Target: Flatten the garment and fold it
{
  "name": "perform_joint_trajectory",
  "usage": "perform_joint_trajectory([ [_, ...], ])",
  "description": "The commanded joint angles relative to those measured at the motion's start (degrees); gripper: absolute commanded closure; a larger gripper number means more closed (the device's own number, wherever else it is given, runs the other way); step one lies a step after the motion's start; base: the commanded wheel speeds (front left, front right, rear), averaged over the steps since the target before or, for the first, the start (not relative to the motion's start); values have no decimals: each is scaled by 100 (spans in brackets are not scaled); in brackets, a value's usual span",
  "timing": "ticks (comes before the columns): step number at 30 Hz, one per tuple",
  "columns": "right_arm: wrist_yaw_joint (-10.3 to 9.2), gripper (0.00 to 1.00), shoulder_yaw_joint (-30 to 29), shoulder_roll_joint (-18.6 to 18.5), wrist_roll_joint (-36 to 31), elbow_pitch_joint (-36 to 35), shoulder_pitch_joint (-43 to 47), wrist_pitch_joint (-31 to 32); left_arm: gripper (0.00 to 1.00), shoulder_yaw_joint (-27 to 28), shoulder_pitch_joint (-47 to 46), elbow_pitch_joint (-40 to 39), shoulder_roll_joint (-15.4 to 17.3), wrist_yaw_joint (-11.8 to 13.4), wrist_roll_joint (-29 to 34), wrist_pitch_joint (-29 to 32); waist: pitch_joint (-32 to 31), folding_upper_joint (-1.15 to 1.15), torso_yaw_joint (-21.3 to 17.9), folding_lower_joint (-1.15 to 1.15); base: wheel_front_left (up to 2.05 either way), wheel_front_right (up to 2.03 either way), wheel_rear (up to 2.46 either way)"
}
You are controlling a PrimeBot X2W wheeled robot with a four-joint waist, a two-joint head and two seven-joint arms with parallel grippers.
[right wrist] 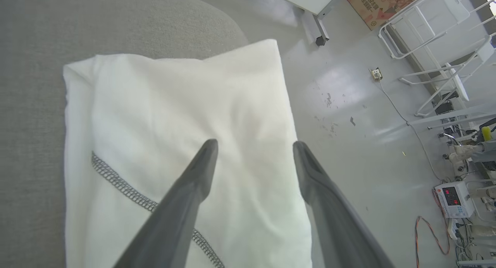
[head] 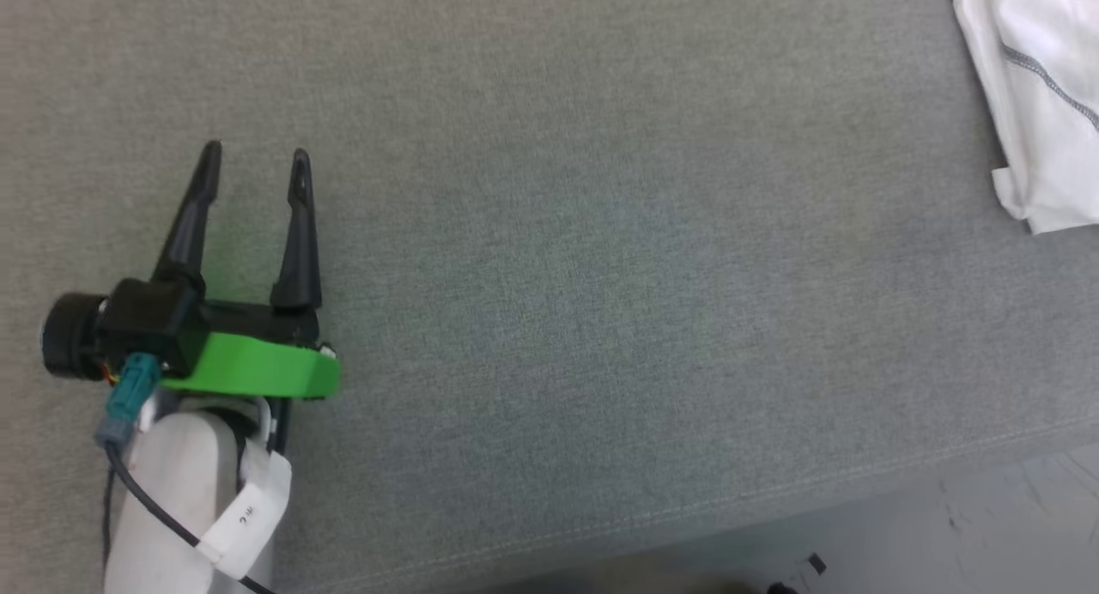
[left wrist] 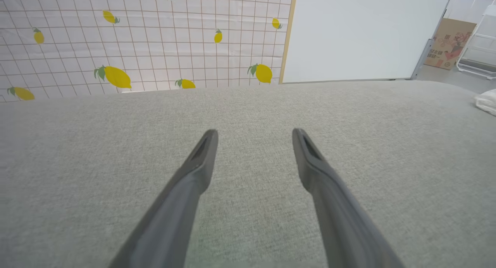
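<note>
The garment, white soft fabric with a grey stitched seam, lies folded at the far right of the grey cushion, cut off by the head view's top right corner. In the right wrist view the garment lies below my right gripper, whose fingers stand open above it with nothing between them; its right edge reaches the cushion's edge. My left gripper rests open over bare cushion at the left, well apart from the garment. In the left wrist view my left gripper is open, and a bit of the garment shows at the right edge.
The grey cushion ends at a front edge with floor below it. A lemon-patterned wall and a white board stand beyond the cushion. A cardboard box, white racks and cables lie on the floor to the right.
</note>
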Motion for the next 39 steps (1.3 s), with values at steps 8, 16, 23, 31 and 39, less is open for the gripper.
perform_joint_trajectory([
  [8, -11, 0, 269, 158, 577, -228, 578, -664, 0, -20, 403, 544, -290, 45, -298, -154, -1357, 0, 379, -1, 0, 0, 0],
  [16, -11, 0, 1075, 422, 1835, -1226, 1471, -1416, 0, 59, 783, 843, -481, 89, -520, -166, -2125, 0, 681, -1, 0, 0, 0],
  [23, -11, 0, 1341, 688, 2602, -2554, 2658, -1968, 0, -40, 934, 1061, -583, 92, -683, -167, -2507, 0, 1002, -1, 0, 0, 0],
  [31, -11, 0, 1275, 1197, 2661, -3624, 4050, -2203, 0, -155, 1015, 1180, -620, 69, -719, -167, -2726, 0, 1245, -1, 0, 0, 0],
  [39, -11, 0, 1056, 1695, 2224, -4036, 4918, -2416, 0, -261, 1222, 1252, -634, 57, -741, -167, -2896, 0, 1393, -1, 0, 0, 0],
])
